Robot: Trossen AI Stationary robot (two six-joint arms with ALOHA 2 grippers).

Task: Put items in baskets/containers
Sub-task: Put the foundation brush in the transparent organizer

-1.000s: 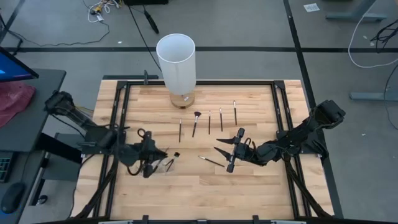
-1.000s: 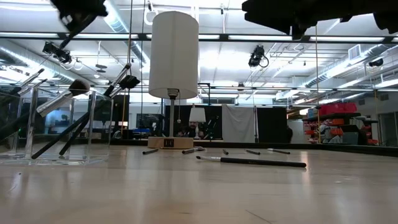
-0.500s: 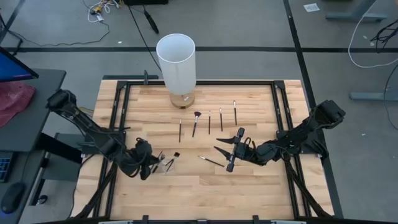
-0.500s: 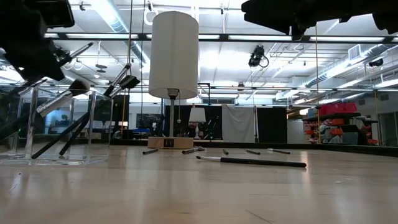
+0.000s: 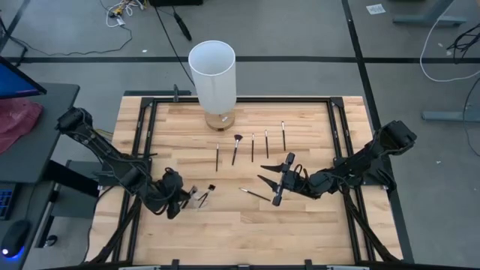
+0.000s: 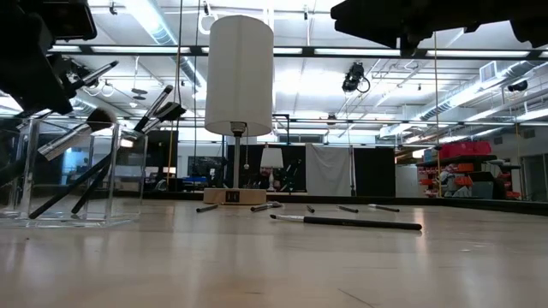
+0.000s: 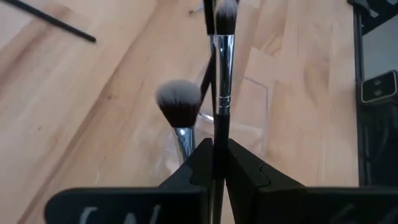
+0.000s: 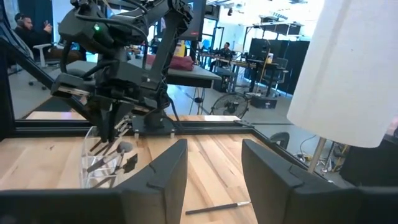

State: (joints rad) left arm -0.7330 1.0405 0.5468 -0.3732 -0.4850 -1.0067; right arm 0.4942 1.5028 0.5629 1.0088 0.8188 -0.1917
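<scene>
We are pinching slim dark silver-ferruled brush [image 7: 222, 56] in left gripper [image 7: 215, 163] over clear rectangular container [image 6: 81, 171]; right gripper [image 8: 212, 163] hovering, fingers partly open, empty.

A tall white cylinder [image 5: 213, 76] stands upright at the far edge of my wooden counter [image 5: 307, 221], resting on a small wooden base [image 5: 219, 118]. A black frame [image 5: 339, 127] borders the counter. Beside it, a dark side desk [image 5: 30, 139] carries a reddish cloth [image 5: 16, 122] and the corner of a blue-lit screen [image 5: 13, 81]. Cables [image 5: 442, 52] trail over the grey floor [image 5: 300, 30]. Beyond the counter, people sit at desks [image 8: 224, 53] in a workshop under strip lights [image 6: 360, 51].
</scene>
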